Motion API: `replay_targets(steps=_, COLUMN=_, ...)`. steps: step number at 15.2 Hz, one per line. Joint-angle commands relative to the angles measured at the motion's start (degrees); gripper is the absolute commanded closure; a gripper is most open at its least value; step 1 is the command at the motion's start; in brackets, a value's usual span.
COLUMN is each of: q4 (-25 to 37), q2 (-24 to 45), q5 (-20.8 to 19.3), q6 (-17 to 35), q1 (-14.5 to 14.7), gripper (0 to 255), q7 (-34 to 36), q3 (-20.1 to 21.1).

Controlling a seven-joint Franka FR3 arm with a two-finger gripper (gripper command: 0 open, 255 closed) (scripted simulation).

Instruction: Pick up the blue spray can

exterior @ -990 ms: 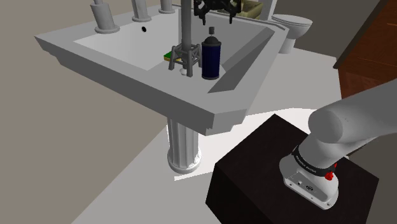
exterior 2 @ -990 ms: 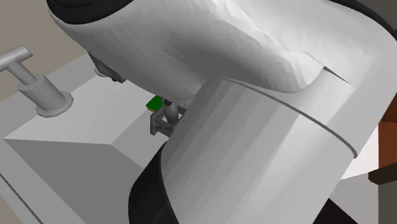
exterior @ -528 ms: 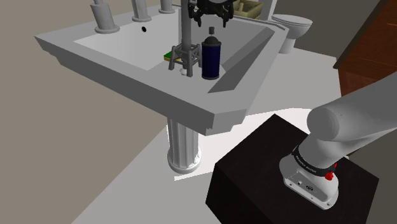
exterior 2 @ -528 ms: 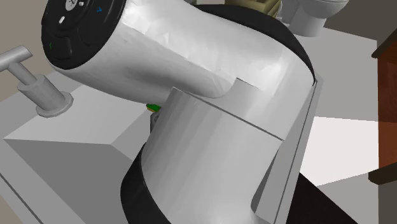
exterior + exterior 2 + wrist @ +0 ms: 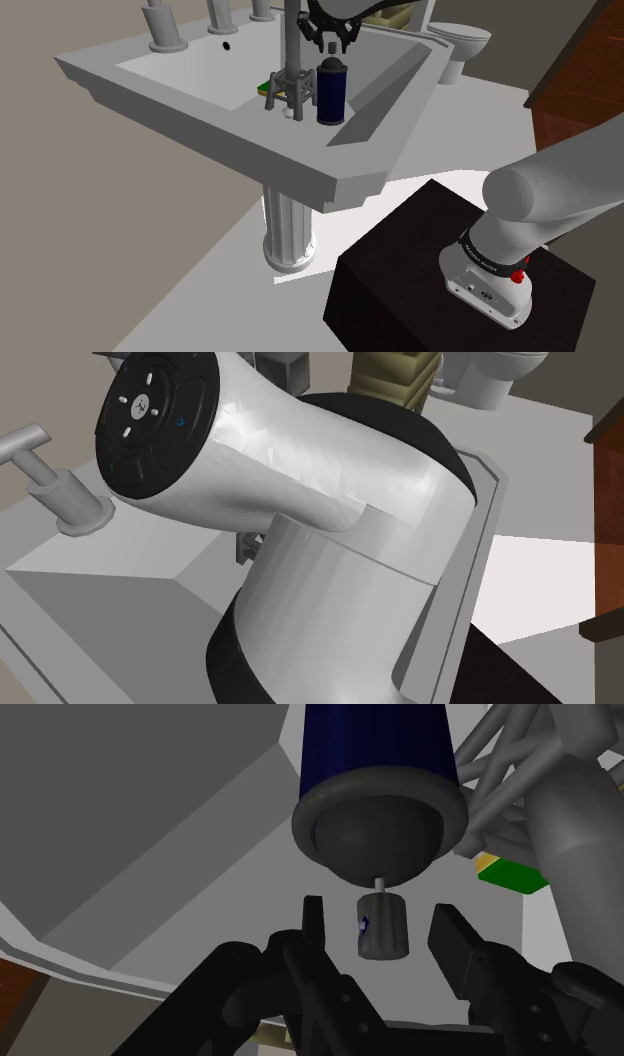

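A grey pedestal sink (image 5: 180, 105) takes the shoulder view's upper left. The white arm (image 5: 340, 552) looms large in the second exterior view. The blue spray can (image 5: 332, 92) stands upright in the basin beside a grey frame (image 5: 288, 88). Just above it the gripper (image 5: 382, 916) hangs released, its fingers apart either side of the can's nozzle cap (image 5: 384, 932).

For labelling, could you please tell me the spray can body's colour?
The spray can is dark blue, clearest in wrist view.

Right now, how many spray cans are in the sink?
1: the blue spray can stands upright in the sink, beside a grey stand, under the gripper. Others may be hidden.
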Motion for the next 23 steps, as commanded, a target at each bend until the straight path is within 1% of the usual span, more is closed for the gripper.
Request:
replay_targets(steps=1, q4=-0.1, q2=0.1, q5=0.0, q6=0.0, q1=0.0, gripper=255, q7=0.0, q3=0.0)
replay_targets(steps=6, q4=-0.1, q2=0.0, q5=0.1, q6=0.0, q1=0.0, gripper=255, q7=-0.1, q3=0.0)
replay_targets(steps=21, q4=12.1, q2=1.5, q5=0.1, q6=-10.0, q1=-0.9, gripper=255, q7=-4.8, q3=0.1)
replay_targets(steps=23, q4=12.3, q2=1.6, q5=0.1, q6=-10.1, q1=-0.9, gripper=255, q7=-4.8, q3=0.1)
